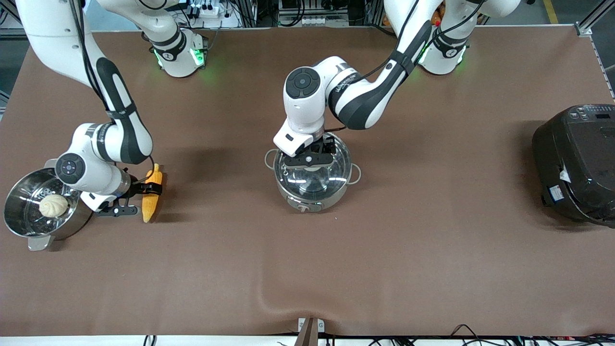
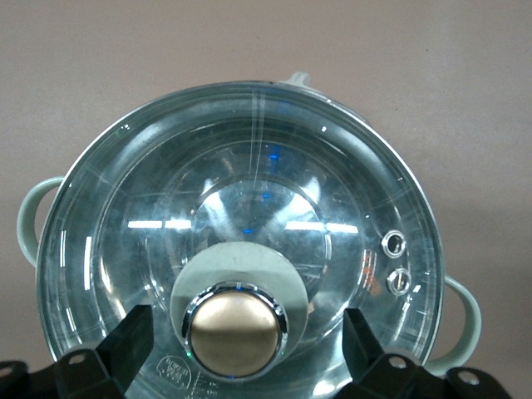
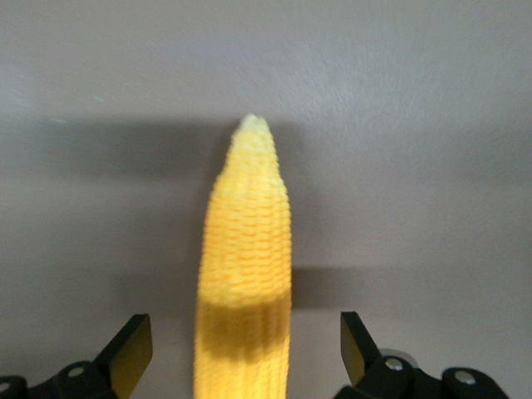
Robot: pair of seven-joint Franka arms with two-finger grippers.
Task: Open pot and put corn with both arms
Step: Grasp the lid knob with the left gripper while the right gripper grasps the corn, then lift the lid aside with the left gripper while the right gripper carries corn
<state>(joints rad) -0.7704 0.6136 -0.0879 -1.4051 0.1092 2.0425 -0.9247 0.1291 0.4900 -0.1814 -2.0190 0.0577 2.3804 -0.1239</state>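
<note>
Centrally in the front view, the pot stands on the brown tabletop with its glass lid in place and a loop handle at its 3 and 9 o'clock. The left gripper hangs over the lid, covering its knob, so this view does not show how wide its jaws stand. Toward the right arm's end of the tabletop the corn lies flat, its length running from 12 to 6 o'clock. The right gripper sits low at the cob's upper half, approaching from its 9 o'clock side. At 9 o'clock of the corn, just beside the right arm's wrist, a steel steamer pot holds a pale bun. A black rice cooker stands at the left arm's end of the tabletop, well apart from the pot.

Next, the left wrist view looks straight down on the lid. The copper-coloured knob lies between the two fingertips of the left gripper; the jaws are spread wide, with clear gaps either side of the knob.

Lastly, the right wrist view shows the corn running lengthwise between the fingertips of the right gripper, its pale pointed tip aimed away from the camera. The jaws are wide apart, and neither touches the cob, which sits about midway between them.
</note>
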